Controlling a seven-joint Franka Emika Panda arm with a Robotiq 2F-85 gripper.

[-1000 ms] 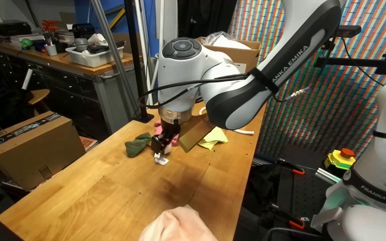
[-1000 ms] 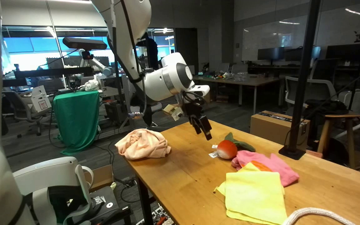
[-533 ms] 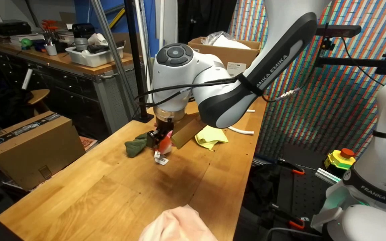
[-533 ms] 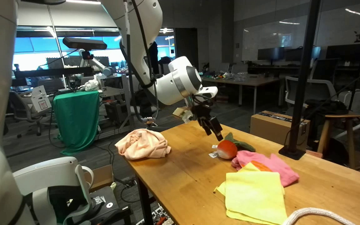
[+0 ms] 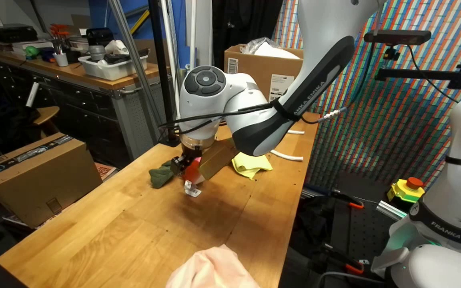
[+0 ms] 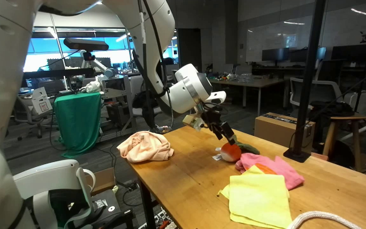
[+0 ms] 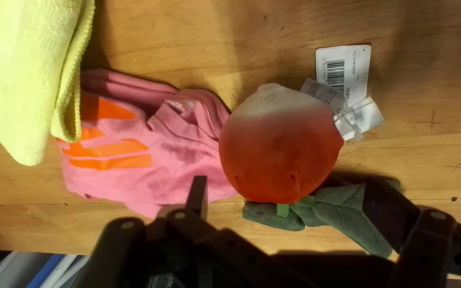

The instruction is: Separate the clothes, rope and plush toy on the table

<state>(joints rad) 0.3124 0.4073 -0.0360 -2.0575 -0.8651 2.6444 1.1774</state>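
A robotics lab: a white-and-black robot arm (image 5: 260, 124) lettered Franka Emika, a round red emergency-stop button (image 5: 415, 183) on a yellow box (image 5: 403, 193), a black drawer cabinet (image 5: 76, 102) with wooden top (image 5: 69, 72), and dark, flat computer monitors (image 6: 275, 54).

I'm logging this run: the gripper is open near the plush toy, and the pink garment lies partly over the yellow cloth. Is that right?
Not quite: the wrist view shows the yellow cloth lying partly over the pink garment. The gripper is indeed open near the plush toy.
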